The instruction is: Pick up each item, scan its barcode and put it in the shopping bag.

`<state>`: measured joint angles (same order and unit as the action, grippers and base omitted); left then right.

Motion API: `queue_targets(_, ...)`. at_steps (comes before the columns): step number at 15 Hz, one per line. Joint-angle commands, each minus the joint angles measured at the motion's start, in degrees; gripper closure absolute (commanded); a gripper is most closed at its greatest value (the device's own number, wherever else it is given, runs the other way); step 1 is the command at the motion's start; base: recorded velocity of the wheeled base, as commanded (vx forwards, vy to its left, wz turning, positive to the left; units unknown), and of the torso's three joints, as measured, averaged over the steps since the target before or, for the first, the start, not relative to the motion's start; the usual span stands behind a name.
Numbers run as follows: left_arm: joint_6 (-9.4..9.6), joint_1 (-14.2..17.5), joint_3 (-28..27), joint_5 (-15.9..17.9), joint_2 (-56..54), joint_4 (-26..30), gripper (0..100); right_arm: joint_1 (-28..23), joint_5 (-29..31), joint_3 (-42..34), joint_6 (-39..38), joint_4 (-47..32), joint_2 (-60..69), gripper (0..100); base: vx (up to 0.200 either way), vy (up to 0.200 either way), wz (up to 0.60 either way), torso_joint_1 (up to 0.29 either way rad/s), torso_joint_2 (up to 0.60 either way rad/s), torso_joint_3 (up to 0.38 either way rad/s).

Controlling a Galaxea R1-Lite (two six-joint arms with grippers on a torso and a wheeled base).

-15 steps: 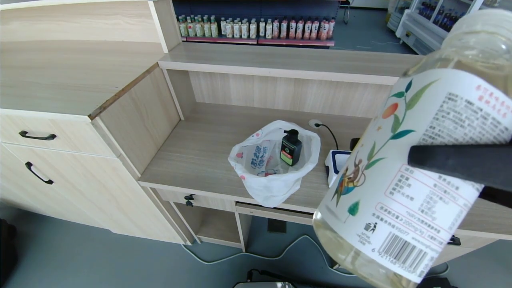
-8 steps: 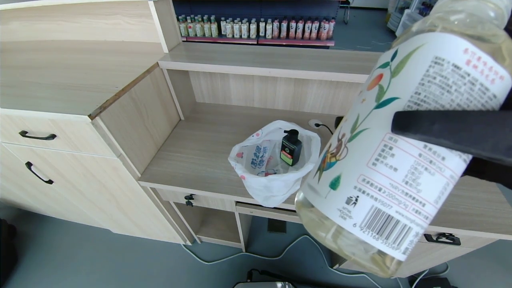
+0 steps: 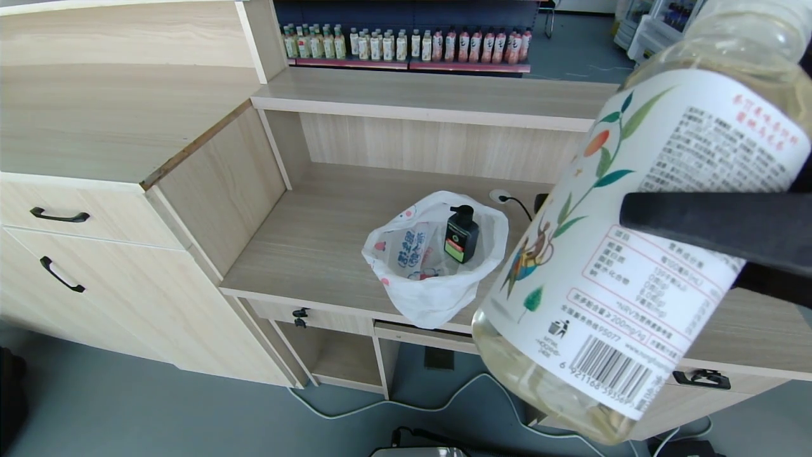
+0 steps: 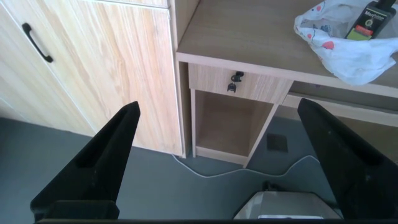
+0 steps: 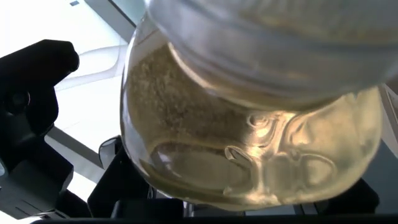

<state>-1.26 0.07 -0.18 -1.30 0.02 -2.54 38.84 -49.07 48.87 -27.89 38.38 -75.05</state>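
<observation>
Setting: shop checkout area; a pale wooden counter [image 3: 317, 247] with a raised back ledge, and grey floor below.
Background: a far shelf of drinks [image 3: 406, 44] in a row behind the counter.
Cabinetry: drawers with black handles [image 3: 60, 216] on the left; a small drawer with a key in its lock [image 3: 299, 315] under the counter's near edge.
Shopping bag: white plastic shopping bag [image 3: 438, 298] standing open at the near edge of the counter, about mid-scene; it also appears in the left wrist view [image 4: 348, 50].
Bag contents: one black pump bottle [image 3: 461, 236] upright inside, against the right wall of the bag.
Item in hand: drink bottle [image 3: 647, 254], clear with pale yellow liquid and a white printed label, held high at the right and close to the head camera. It is tilted, base low and to the left, neck up and to the right.
Barcode: barcode [image 3: 612, 371] at the base end of the label, facing the head camera.
Right gripper: right gripper [image 3: 729, 231] clamped across the drink bottle's label; one black finger [image 3: 698, 219] lies over the front. The right wrist view looks along the bottle [image 5: 249, 143] from its neck end.
Left gripper: left gripper [image 4: 219, 109] held high before the counter's left cabinet, jaws spread wide, nothing between them.
Wiring: a black cable [image 3: 523, 212] rises from a round port [image 3: 500, 195] on the counter, right of the bag; a pale cable [image 3: 393, 406] lies on the floor.
</observation>
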Motion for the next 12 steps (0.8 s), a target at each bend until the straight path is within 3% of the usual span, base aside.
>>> queue_targets(1,-0.06,0.0,0.0,0.0,0.0,0.0,0,-1.8,0.2,-1.3,3.2,0.3,-0.5,100,0.0,0.0,0.0,0.0,0.0,0.0)
queue_targets(3,-0.06,0.0,0.0,0.0,0.0,0.0,0,-9.2,0.1,-3.3,17.5,0.3,-3.4,100,0.0,0.0,0.0,0.0,0.0,0.0)
queue_targets(7,0.03,0.0,0.0,0.0,0.0,0.0,0,-30.8,0.0,-6.0,56.3,0.2,-11.4,100,0.0,0.0,0.0,0.0,0.0,0.0)
queue_targets(10,0.03,0.0,0.0,0.0,0.0,0.0,0,-35.9,-0.1,-5.1,77.2,2.8,-17.0,100,0.0,0.0,0.0,0.0,0.0,0.0)
queue_targets(12,0.03,0.0,0.0,0.0,0.0,0.0,0,-36.5,-0.2,-4.9,84.2,10.4,-22.2,100,0.0,0.0,0.0,0.0,0.0,0.0)
